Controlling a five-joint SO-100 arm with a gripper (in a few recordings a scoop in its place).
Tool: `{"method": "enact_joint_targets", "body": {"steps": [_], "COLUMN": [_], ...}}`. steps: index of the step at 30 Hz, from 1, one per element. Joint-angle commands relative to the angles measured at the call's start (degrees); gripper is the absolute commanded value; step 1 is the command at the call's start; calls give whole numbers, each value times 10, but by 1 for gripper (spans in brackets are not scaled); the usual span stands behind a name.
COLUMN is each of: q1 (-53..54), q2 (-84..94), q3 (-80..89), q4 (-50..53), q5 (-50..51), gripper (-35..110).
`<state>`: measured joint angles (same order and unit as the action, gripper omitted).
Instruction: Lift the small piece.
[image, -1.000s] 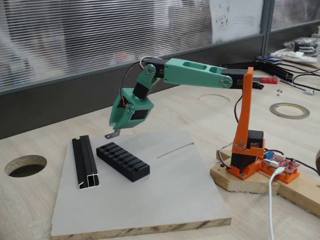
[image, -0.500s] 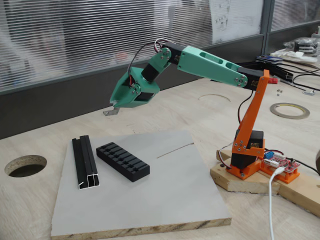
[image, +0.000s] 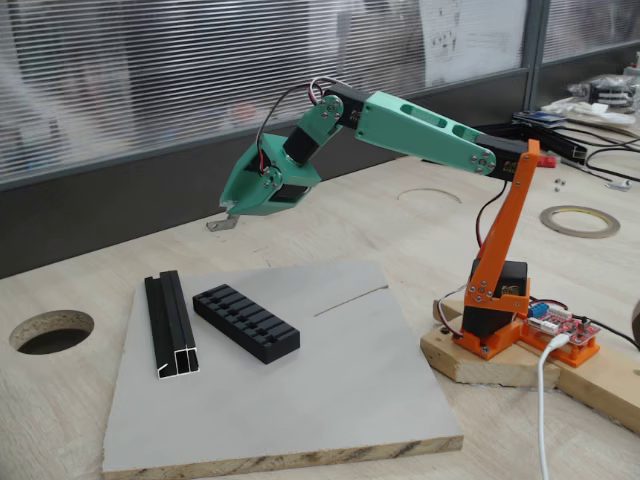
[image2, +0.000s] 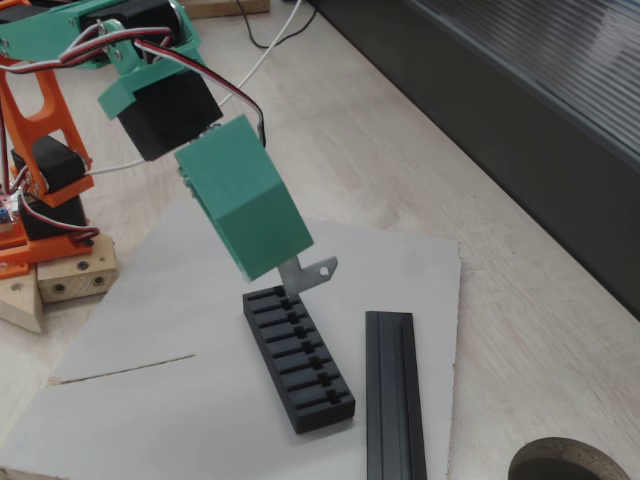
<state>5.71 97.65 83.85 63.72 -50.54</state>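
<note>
Small piece (image: 224, 223): grey metal bent tab with a hole near one end, pinched at the tip of the gripper (image: 233, 213); in both fixed views it hangs in the air, clear of the grey board (image: 330, 400), over the board's far edge. In a fixed view it juts out below the green gripper body (image2: 312, 272), above the far end of the ribbed block.
Gripper: green, fingers closed on the tab, arm stretched out from the orange base (image: 490, 310) beside the board's right edge.
Black ribbed block (image: 245, 322): flat on the board, left half, toward the far edge.
Black channel rail (image: 170, 323): flat on the board along its left edge, just beside the block, not touching.
</note>
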Motion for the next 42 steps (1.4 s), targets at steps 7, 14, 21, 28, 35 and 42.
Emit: {"method": "enact_joint_targets", "body": {"steps": [7, 14, 21, 28, 35, 42], "q1": [11, 11, 10, 10, 3, 3], "q2": [29, 29, 29, 29, 29, 29], "q3": [-17, -17, -17, -17, -18, -18], "q4": [4, 4, 4, 4, -3, -4], "q5": [1, 1, 1, 1, 1, 1], "gripper": [5, 5, 5, 5, 5, 5]}}
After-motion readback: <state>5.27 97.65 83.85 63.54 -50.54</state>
